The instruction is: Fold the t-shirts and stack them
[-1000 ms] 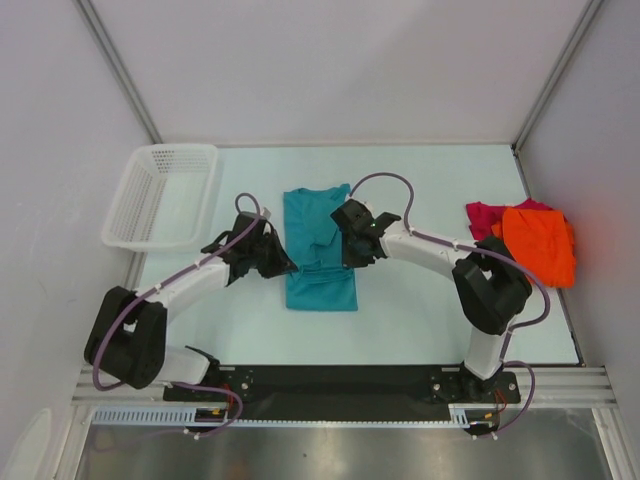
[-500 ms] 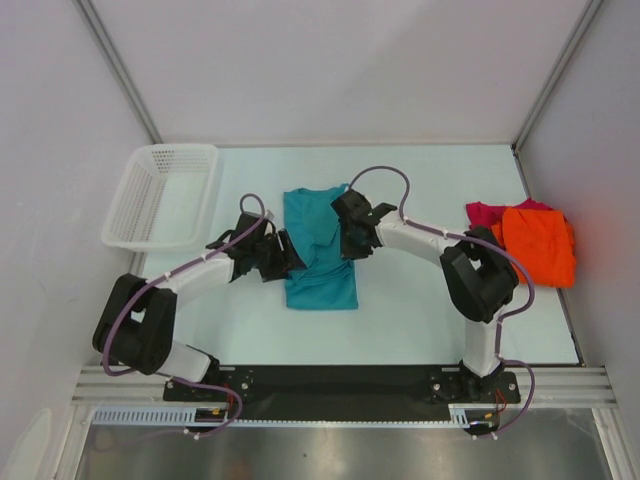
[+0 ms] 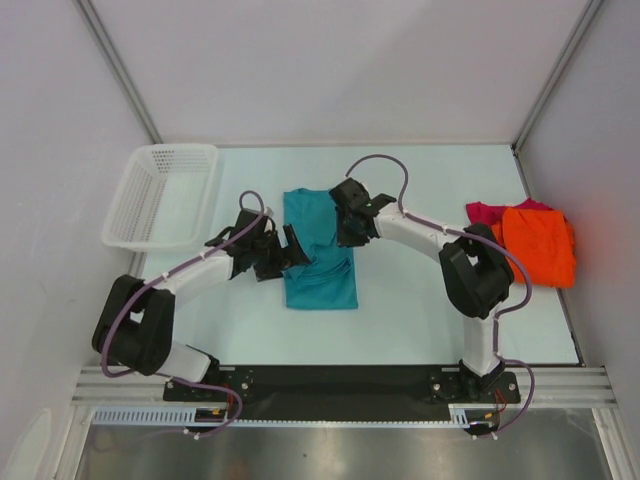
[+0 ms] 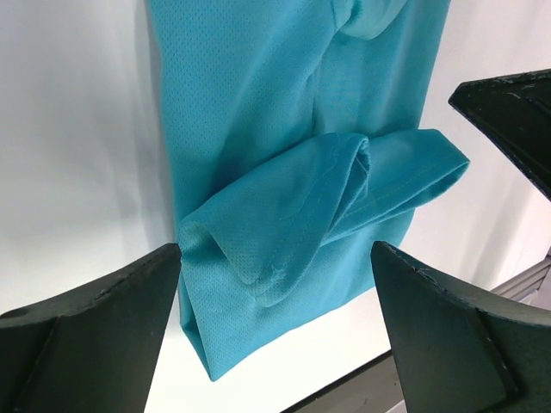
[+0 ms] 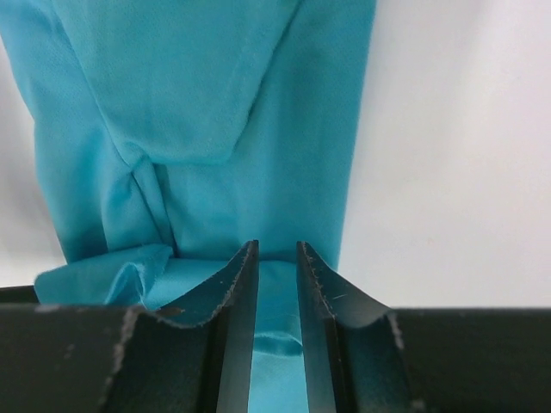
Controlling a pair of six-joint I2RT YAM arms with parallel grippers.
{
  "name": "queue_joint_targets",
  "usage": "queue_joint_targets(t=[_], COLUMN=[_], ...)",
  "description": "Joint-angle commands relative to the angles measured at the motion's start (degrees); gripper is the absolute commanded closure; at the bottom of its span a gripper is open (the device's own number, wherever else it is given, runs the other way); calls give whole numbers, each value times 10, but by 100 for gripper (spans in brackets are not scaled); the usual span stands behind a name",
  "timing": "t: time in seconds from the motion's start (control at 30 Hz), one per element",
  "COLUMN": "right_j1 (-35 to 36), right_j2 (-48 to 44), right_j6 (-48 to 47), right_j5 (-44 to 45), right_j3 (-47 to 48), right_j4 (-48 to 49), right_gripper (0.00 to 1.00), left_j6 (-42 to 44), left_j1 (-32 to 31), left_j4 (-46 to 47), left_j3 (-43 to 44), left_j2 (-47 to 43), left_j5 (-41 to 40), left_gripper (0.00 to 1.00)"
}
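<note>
The teal-blue t-shirt point(image 3: 322, 272) lies folded into a narrow strip at the table's middle. One loose fold point(image 4: 344, 194) is turned across it. My left gripper point(image 3: 291, 249) hovers at the shirt's left edge, and in the left wrist view it point(image 4: 275, 331) stands wide open over the cloth, holding nothing. Over the shirt's far right part, my right gripper point(image 3: 346, 214) has its jaws a narrow gap apart point(image 5: 277, 249), with teal cloth point(image 5: 215, 103) showing below the gap and nothing clamped. The orange t-shirt point(image 3: 541, 245) lies crumpled on the magenta one point(image 3: 484, 214) at the right.
A white mesh basket point(image 3: 160, 195) stands at the back left. Enclosure walls and frame posts bound the table on three sides. The black base rail point(image 3: 340, 385) runs along the near edge.
My left gripper has opened wide and let go of the teal cloth. The right gripper's jaws have parted slightly and it has moved toward the far end of the shirt.
</note>
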Motion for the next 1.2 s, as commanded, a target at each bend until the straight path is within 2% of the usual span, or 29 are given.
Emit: queue_joint_targets(t=[0.0,0.33,0.47,0.7,1.17], right_j1=[2,52,76,95,79], right_j2=[-73,-204,-217,-196,-129], right_j6=[2,56,74,90,69], right_j5=[20,61,64,60,51], right_j3=[-29,-148,-178,-207,-197], right_j4=[-5,-19,-17,2,38], right_gripper=[71,71,71,73,74], left_j6=[7,7,3,-6,3], left_j1=[5,5,5,5,5], left_j4=[-4,-26,-25,-16,-13], left_j3=[6,-51,-83,-126,-103], left_j2=[-52,-134,-161,-181,-144], left_j5=[-3,-5,-2,-5,-8], left_gripper=[2,3,3,3,3])
